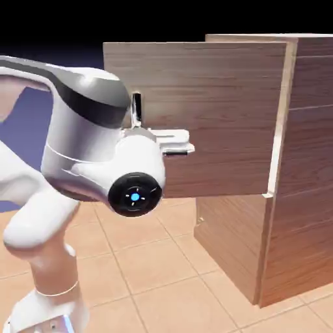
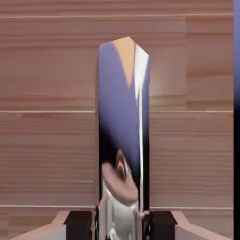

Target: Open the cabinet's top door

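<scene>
Your black-tipped gripper (image 2: pixel 120 226): clenched on mirrored metal bar handle (image 2: pixel 123 117) | brown wood-grain top door (image 1: pixel 224 97): swung out; pull smoothly around its hinge

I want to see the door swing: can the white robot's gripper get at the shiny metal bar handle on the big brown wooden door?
Yes, it looks that way: the grey two-finger gripper has a fingertip on each side of the shiny metal bar handle, with nothing between.

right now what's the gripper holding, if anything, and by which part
The gripper has the top door's metal handle, its fingertips closed on either side near one end.
</scene>
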You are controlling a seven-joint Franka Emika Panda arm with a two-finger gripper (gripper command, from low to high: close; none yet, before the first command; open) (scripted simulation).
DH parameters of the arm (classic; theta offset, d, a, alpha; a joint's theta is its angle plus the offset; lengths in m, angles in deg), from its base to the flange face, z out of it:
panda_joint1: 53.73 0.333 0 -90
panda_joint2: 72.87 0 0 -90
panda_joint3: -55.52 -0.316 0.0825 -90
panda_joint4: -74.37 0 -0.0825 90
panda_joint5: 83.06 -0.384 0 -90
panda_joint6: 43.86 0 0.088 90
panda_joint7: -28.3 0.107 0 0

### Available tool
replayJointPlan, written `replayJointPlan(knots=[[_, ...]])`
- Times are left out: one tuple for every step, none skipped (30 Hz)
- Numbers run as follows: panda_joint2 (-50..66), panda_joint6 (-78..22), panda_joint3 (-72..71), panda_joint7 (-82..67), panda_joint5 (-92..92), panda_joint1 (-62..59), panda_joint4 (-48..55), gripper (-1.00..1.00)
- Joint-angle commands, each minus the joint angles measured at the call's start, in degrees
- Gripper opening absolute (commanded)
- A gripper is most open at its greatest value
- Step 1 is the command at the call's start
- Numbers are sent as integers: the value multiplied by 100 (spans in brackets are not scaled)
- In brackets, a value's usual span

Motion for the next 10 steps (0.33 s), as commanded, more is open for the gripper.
replayJointPlan(knots=[[208,-187,154,-111,85,152,202,-100],[416,-368,306,-218,162,301,404,-100],[623,-551,457,-329,233,449,606,-100],[831,-737,609,-448,298,595,807,-100],[1039,-922,758,-572,358,737,1006,-100],[1246,-1109,907,-697,413,875,1203,-100],[1454,-1295,1052,-830,463,1004,1394,-100],[1664,-1481,1195,-975,512,1127,1583,-100],[1846,-1640,1317,-1104,554,1230,1745,-100],[1846,-1641,1317,-1104,554,1230,1745,100]])
